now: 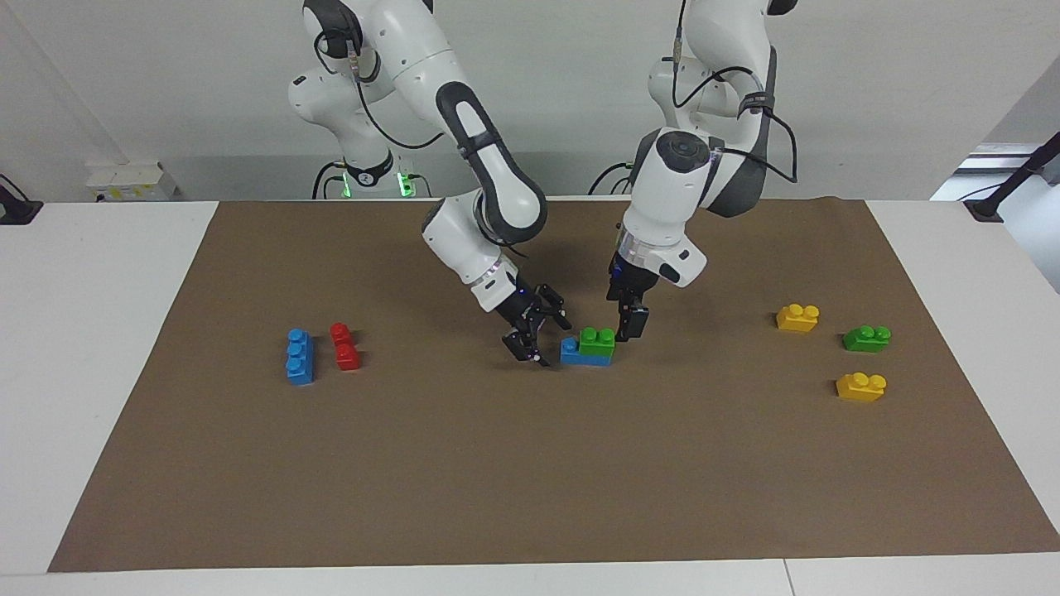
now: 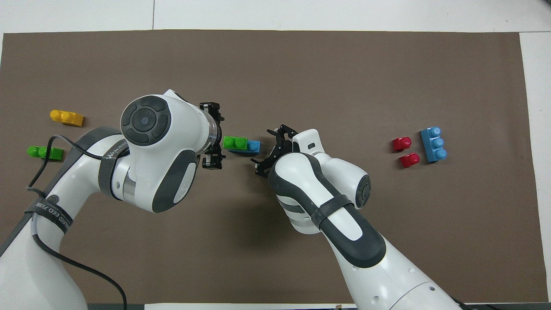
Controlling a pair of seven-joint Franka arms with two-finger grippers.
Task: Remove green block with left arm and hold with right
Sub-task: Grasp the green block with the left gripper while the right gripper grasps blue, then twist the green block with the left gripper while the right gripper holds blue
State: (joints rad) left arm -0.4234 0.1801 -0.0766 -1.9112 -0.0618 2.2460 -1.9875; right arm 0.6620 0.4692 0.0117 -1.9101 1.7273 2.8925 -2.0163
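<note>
A green block (image 1: 597, 340) sits on one end of a blue brick (image 1: 571, 353) in the middle of the brown mat; both also show in the overhead view, the green block (image 2: 235, 143) and the blue brick (image 2: 255, 146). My left gripper (image 1: 627, 310) is open, raised beside the green block on the left arm's side, apart from it; its fingers straddle the block's line in the overhead view (image 2: 214, 133). My right gripper (image 1: 538, 333) is open and low beside the blue brick's bare end, not touching it; it also shows in the overhead view (image 2: 270, 148).
A second green block (image 1: 867, 338) and two yellow bricks (image 1: 797, 317) (image 1: 861, 386) lie toward the left arm's end. A blue three-stud brick (image 1: 300, 357) and red bricks (image 1: 344, 346) lie toward the right arm's end. The brown mat (image 1: 530, 480) covers the table.
</note>
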